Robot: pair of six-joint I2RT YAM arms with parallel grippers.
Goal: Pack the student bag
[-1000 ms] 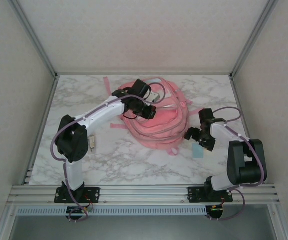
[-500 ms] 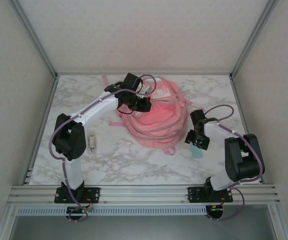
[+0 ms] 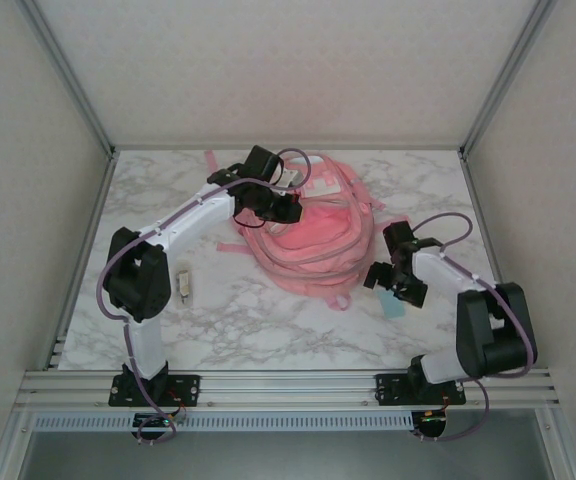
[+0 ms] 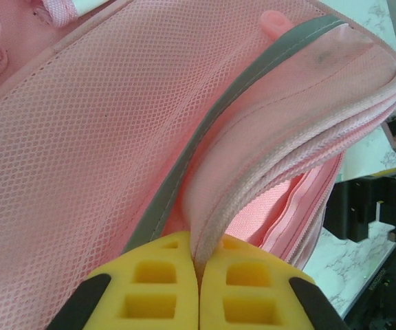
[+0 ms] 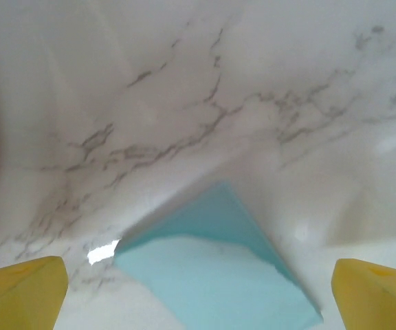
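Left wrist: student bag [image 4: 81, 151] rim between fingers [image 4: 158, 292].

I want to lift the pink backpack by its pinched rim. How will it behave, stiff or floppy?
Probably floppy: the student bag lies slumped in soft folds, and its rim creases where the left hand pinches it. Lifting there would likely raise only that flap at first. Pushed, it would likely bunch rather than slide.

Pale blue flat item [image 5: 215, 275] on marble table [image 5: 184, 89], yellow fingertips [image 5: 20, 292] wide apart.
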